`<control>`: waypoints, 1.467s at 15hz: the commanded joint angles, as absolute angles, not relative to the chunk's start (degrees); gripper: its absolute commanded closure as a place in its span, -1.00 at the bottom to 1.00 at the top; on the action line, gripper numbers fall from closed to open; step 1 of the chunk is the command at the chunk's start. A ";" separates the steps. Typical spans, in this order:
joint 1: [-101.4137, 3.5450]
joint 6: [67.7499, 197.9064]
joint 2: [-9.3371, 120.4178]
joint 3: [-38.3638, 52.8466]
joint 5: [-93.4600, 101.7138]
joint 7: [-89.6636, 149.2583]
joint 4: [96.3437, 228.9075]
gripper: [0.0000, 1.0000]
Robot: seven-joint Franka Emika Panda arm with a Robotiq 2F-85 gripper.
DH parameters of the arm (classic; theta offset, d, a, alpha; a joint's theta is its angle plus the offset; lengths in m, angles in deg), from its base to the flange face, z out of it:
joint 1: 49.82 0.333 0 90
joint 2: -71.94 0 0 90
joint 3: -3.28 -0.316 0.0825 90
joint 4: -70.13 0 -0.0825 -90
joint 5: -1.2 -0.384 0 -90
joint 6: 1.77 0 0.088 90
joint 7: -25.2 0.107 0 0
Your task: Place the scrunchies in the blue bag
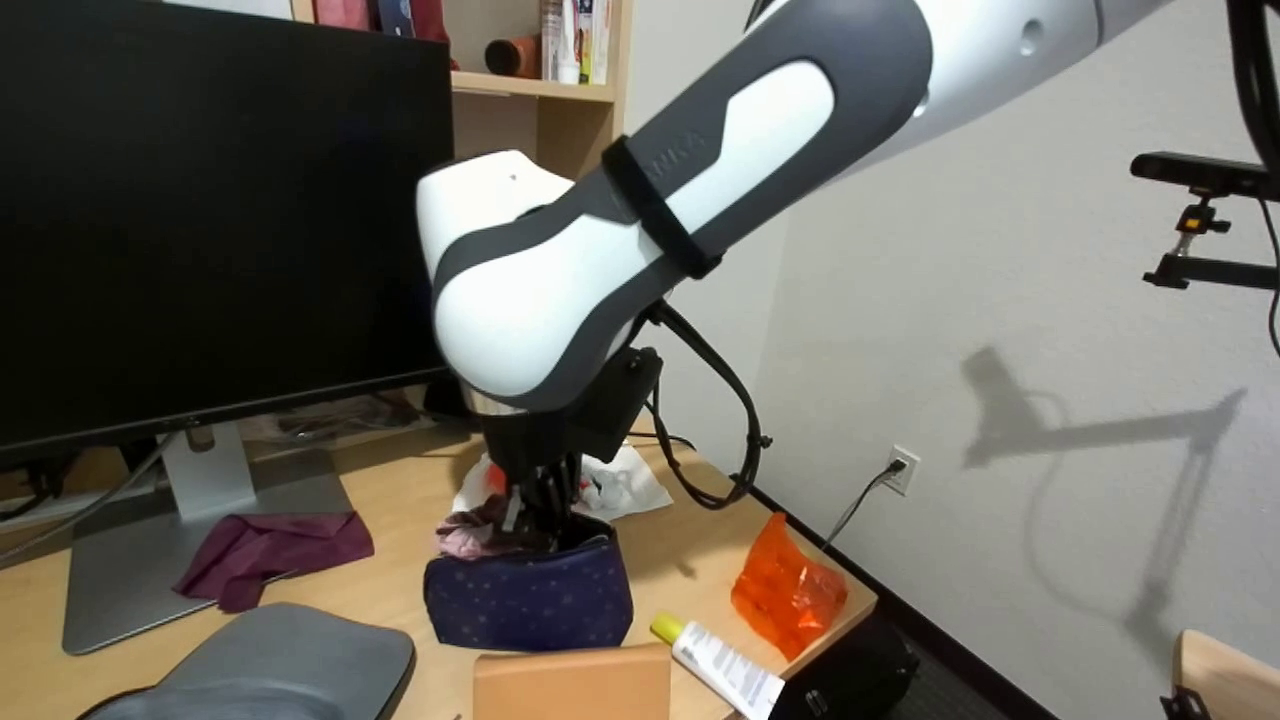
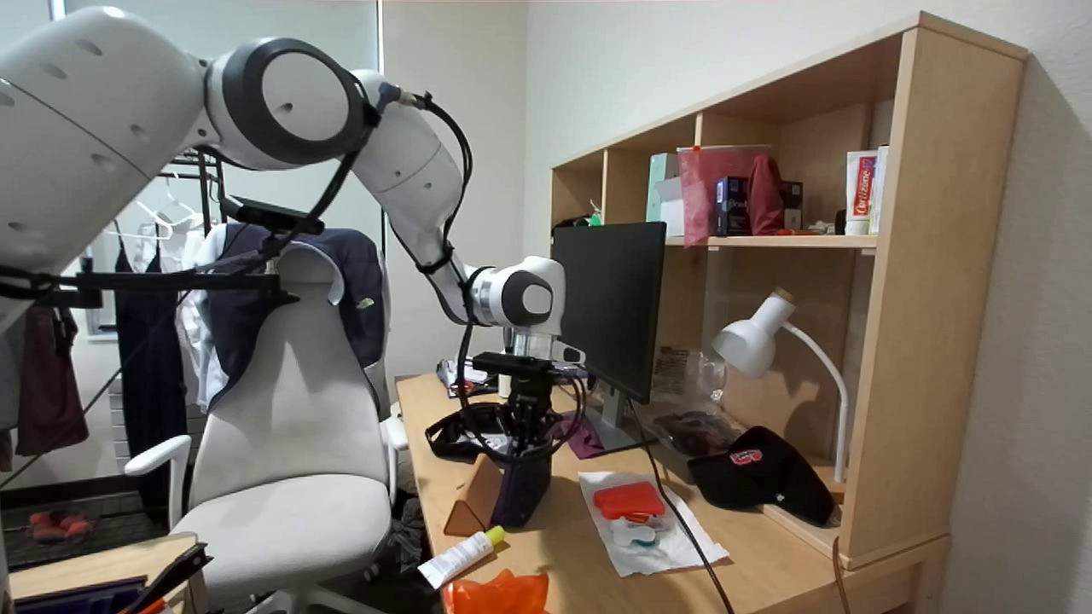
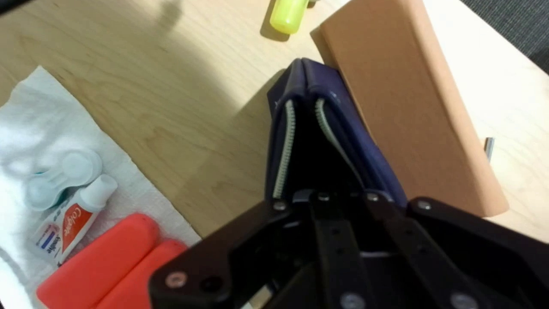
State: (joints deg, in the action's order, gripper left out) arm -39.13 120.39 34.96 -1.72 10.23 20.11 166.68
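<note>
At the open mouth of the blue bag (image 1: pixel 530 605), a pinkish scrunchie (image 1: pixel 468 537) shows above one end, just beside the gripper (image 1: pixel 545 525). The jaws are together, their tips hidden by the bag's front; whether they pinch the fabric is hard to tell. A tan case (image 3: pixel 403 103) stands next to the bag, with a yellow-capped tube (image 1: pixel 728 668) nearby and an orange packet (image 1: pixel 788 592) farther out on the desk (image 1: pixel 680 530).

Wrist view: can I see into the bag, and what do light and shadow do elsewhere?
Wrist view: inside the blue bag it is too dark to make anything out; the desk beyond the brown box washes out nearly white. In an exterior view, a soft shadow spreads over the wall.
</note>
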 commanded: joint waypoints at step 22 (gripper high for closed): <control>-38.47 126.76 33.08 -0.24 10.19 22.21 163.65 0.03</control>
